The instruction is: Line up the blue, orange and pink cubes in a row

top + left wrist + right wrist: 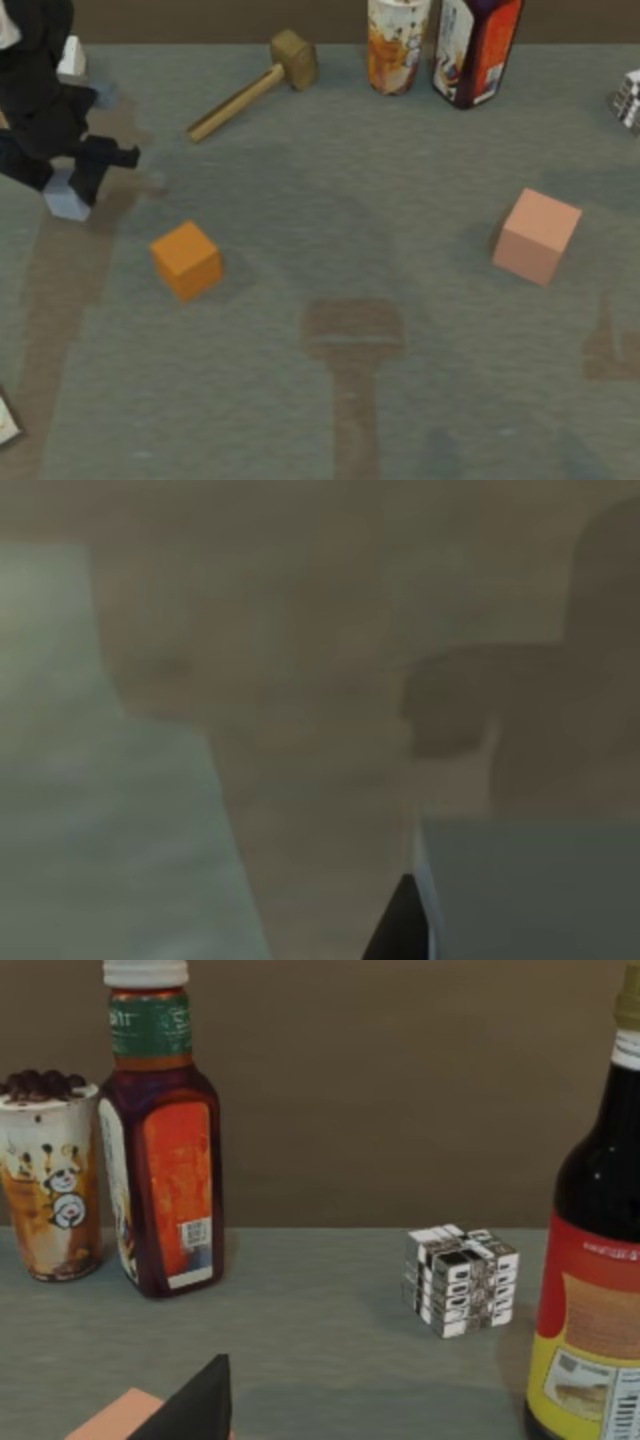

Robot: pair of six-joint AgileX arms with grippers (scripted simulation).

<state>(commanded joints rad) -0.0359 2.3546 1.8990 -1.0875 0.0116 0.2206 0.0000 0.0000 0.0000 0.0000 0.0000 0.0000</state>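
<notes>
Soft, dim light; left wrist view blurred, perhaps defocused

Mallet [255, 85], cup [396, 45], bottle [477, 48], seemingly a puzzle cube [461, 1279].

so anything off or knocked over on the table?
Nothing spilled or damaged. The mallet lies flat on its side; bottle and cup stand upright. The left gripper is at the blue cube.

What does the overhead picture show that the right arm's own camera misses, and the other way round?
Only the top view shows the orange cube, the blue cube under the left gripper, and the mallet. Only the right wrist view shows a second dark bottle. Both show the pink cube, the cup, the sauce bottle and the puzzle cube.
</notes>
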